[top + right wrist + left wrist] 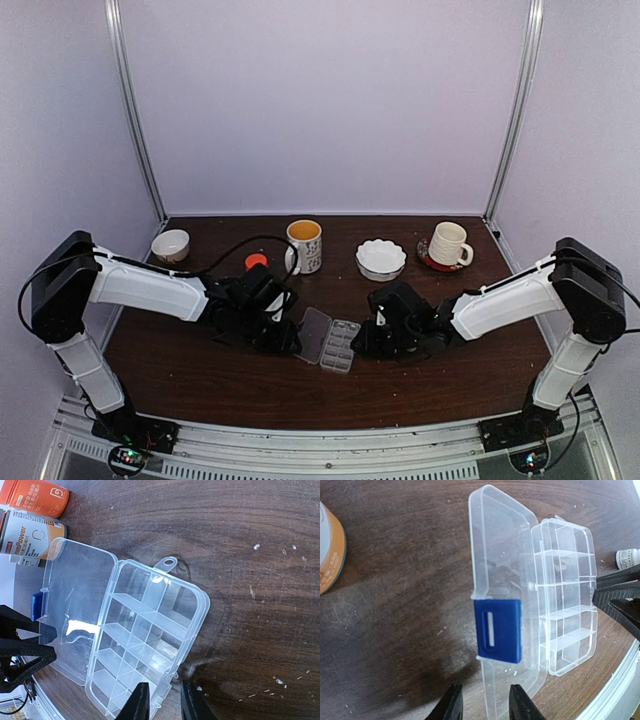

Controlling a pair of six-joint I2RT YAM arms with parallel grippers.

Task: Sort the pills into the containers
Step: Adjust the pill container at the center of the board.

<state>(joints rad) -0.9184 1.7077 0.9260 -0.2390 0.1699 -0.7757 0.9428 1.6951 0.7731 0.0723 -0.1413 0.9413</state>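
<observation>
Walls (330, 100), pale lilac, enclose a dark wooden table (200, 370) bearing containers (339, 345).

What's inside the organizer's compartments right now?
The compartments that show look empty in both wrist views, with only clear dividers visible. The nearest corner is partly covered by the right gripper, so I can't confirm that part.

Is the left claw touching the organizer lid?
Cannot tell. In the left wrist view the left claw straddles an edge of the lid, but no view shows contact or a gap.
</observation>
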